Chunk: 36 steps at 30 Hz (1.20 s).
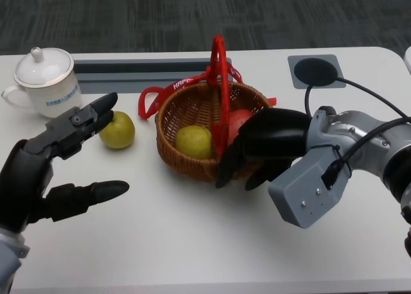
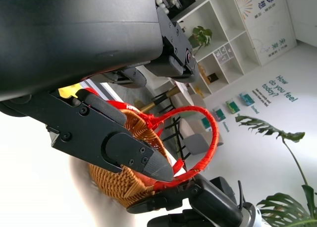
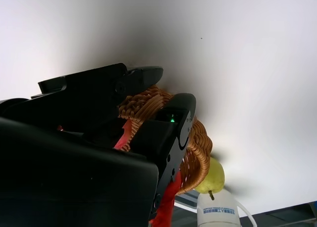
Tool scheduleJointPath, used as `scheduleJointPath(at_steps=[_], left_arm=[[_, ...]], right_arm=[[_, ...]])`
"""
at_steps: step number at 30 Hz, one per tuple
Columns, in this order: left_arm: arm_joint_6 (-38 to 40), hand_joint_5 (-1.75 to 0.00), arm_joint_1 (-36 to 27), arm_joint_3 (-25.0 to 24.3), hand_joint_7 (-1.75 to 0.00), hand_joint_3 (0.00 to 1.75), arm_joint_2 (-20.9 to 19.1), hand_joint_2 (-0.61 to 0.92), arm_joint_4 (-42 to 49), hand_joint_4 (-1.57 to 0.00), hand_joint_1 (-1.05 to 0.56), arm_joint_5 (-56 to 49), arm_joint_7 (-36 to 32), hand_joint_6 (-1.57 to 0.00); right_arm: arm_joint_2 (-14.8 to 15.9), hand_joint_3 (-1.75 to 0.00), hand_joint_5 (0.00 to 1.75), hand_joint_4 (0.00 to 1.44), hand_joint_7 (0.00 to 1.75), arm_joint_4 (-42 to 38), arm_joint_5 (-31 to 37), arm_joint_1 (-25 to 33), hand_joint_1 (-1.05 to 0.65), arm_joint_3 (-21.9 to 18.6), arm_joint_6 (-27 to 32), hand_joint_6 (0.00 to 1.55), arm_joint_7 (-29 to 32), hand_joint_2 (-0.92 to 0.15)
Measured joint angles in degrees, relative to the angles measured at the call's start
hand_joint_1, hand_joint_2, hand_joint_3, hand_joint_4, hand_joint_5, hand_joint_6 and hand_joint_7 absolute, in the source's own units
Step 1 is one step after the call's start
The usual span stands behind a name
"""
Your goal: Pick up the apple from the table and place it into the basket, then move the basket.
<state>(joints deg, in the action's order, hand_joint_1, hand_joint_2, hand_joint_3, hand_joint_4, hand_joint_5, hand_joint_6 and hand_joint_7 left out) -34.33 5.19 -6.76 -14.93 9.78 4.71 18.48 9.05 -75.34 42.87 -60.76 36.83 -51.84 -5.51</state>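
**Wicker basket with fruit inside, right hand at its rim, left hand open beside a green pear**

Black fingers of the right hand (image 1: 260,154) curl down over the near right rim of a round, brown woven wicker basket (image 1: 186,111) with a tall red wrapped handle (image 1: 220,69). In the right wrist view the fingers lie against the weave. Whether they grip the rim or only rest on it cannot be told. Nothing else is in that hand. Its silver forearm comes in from the right, bent across the table, with a grey box at the wrist. The pose suits taking hold of the basket to move it.

Inside the basket sit a yellow-green round fruit (image 1: 193,141) and, partly hidden behind the handle and the hand, a red round fruit (image 1: 239,122), probably the apple already placed.

Farther left, the left hand (image 1: 54,162) hovers above the white table (image 1: 192,236), fingers spread wide and holding nothing. Its upper fingertips are just beside a yellow-green pear (image 1: 118,129), which lies on the table to the left of the basket. It does not seem about to take that fruit.

Behind it stands a white lidded ceramic mug (image 1: 45,82). A red ribbon (image 1: 151,98) trails behind the basket.
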Motion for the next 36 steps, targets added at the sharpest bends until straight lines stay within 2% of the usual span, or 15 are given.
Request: scheduleJointPath(at_steps=[6,11,16,20,24,30,36], left_arm=[[-1.3,-0.02,0.0,-0.1,-0.01,0.00,0.0,0.80,0.8,-0.50,-0.52,0.2,0.0,-0.47],[-1.5,-0.02,-0.9,-0.5,-0.01,0.00,0.3,0.80,0.7,-0.53,-0.54,0.5,0.0,-0.48],[-2.1,-0.02,-2.2,-1.2,-0.01,0.00,0.5,0.81,0.3,-0.55,-0.56,0.6,0.0,-0.49],[-3.9,-0.01,-3.9,-2.0,-0.01,0.00,0.8,0.80,-0.4,-0.57,-0.55,0.6,0.0,-0.50],[-6.2,-0.01,-7.2,-2.5,0.00,0.00,0.9,0.80,-0.9,-0.57,-0.52,1.3,0.0,-0.50],[-10.8,-0.01,-14.0,-2.8,0.00,0.00,1.0,0.79,-3.4,-0.58,-0.47,2.5,0.0,-0.50],[-12.8,-0.01,-24.2,-3.4,-0.01,0.00,1.2,0.77,-9.7,-0.62,-0.46,3.2,0.0,-0.53]], right_arm=[[-0.3,-0.01,0.01,1.01,0.03,-0.2,0.7,0.0,-0.11,0.1,3.2,1.06,1.3,-0.89],[-1.3,0.00,0.02,1.06,0.02,-0.9,0.8,-0.4,-0.12,0.1,10.4,1.06,2.0,-0.88],[-1.4,-0.01,0.00,1.02,0.01,-1.7,0.3,-0.5,-0.14,-0.8,17.0,1.06,2.7,-0.89],[-1.5,-0.01,0.01,1.02,0.00,-2.3,0.4,-0.5,-0.07,-1.0,22.0,1.02,4.2,-0.90],[-1.5,-0.09,0.01,0.95,0.01,-3.0,0.2,-0.4,-0.06,-2.0,26.5,1.00,5.4,-0.92],[-1.6,-0.03,0.03,1.01,0.01,-3.5,-1.7,-0.3,-0.11,-5.6,33.7,1.03,6.0,-0.91],[-1.6,-0.01,0.02,1.04,0.01,-3.7,-3.8,0.4,-0.13,-9.5,38.5,1.05,7.3,-0.91]])
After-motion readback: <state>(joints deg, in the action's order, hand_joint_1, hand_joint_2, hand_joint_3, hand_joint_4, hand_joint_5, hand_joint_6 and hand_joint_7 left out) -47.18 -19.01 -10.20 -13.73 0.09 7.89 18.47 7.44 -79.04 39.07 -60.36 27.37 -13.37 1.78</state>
